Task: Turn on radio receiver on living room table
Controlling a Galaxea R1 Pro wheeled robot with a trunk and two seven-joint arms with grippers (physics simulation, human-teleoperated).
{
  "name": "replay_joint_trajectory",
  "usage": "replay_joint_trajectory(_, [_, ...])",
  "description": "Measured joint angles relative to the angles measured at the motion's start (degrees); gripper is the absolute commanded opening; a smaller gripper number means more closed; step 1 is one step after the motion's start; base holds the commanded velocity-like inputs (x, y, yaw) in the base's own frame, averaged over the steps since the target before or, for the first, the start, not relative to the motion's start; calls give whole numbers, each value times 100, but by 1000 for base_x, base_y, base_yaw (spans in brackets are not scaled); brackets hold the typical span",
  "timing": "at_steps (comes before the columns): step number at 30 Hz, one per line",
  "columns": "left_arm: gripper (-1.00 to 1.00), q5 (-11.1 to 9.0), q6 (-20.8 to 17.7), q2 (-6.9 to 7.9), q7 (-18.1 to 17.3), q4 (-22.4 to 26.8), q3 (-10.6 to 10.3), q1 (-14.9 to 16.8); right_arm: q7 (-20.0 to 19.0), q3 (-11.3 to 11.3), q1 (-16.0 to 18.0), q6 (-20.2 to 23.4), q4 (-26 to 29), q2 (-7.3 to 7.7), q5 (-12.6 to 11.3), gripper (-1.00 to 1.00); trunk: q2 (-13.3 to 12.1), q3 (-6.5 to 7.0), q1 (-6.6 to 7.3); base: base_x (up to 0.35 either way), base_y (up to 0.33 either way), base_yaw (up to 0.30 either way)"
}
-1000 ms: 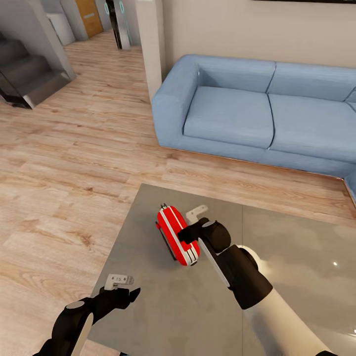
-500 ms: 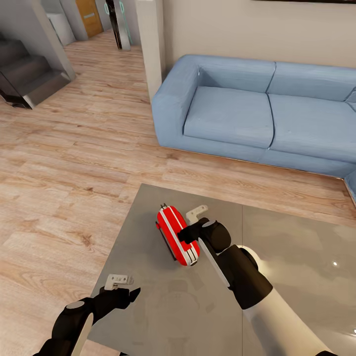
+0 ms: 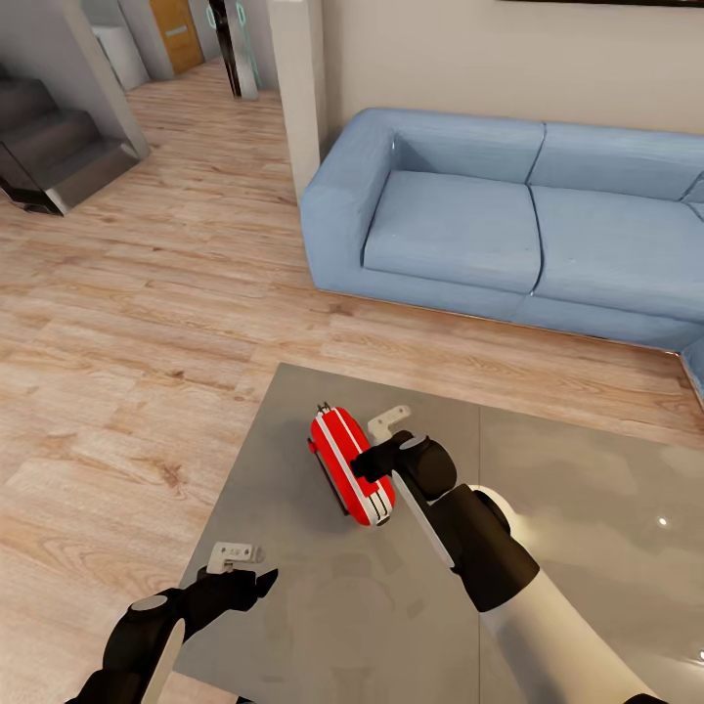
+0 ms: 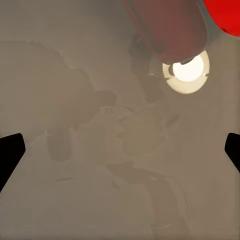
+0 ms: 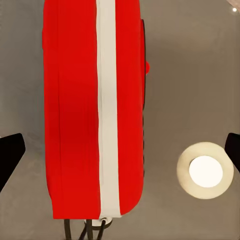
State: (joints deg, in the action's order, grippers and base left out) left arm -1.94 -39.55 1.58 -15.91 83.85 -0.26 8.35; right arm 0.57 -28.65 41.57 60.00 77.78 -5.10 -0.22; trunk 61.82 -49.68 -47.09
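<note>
While the left hand [image 3: 238,577] hangs over the near-left corner of the grey tabletop [image 3: 293,587], its fingers stand apart with nothing between them; the left wrist view has both dark fingertips [image 4: 10,152] at the frame edges over bare glossy surface, with a corner of red in the far edge. Wood plank floor [image 3: 127,391] lies to that hand's outer side, stairs [image 3: 59,147] far beyond it. The radio receiver [image 3: 350,464] lies on the tabletop well ahead of the left hand and to its inner side, long axis pointing away, white stripes along its top, black strap on its left flank. The right hand [image 3: 383,438] sits right at the radio's right side, fingers spread and released, one black finger lying across the red body, the hand's pale bracket to the right of its far half; contact not resolvable. Right wrist view: radio receiver [image 5: 92,110] directly below, between the two wide-set fingertips [image 5: 10,155], a round light reflection [image 5: 205,171] beside it. Blue sofa [image 3: 469,215] beyond the tabletop, ahead of the right hand.
</note>
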Motion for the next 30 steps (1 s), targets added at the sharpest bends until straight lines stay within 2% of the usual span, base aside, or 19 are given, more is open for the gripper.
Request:
replay_joint_trajectory(17, [100,0,0,0,0,-9,0,0,0,-9,0,0,0,-9,-5,100,0,0,0,0,0,0])
replay_joint_trajectory(23, [100,-2,11,15,-16,-14,-10,0,193,13,13,0,193,-203,-21,100,0,0,0,0,0,0])
replay_joint_trajectory(30, [100,-7,-16,17,-26,-18,-11,0,-32,-48,-18,-49,-32,-1,7,100,0,0,0,0,0,0])
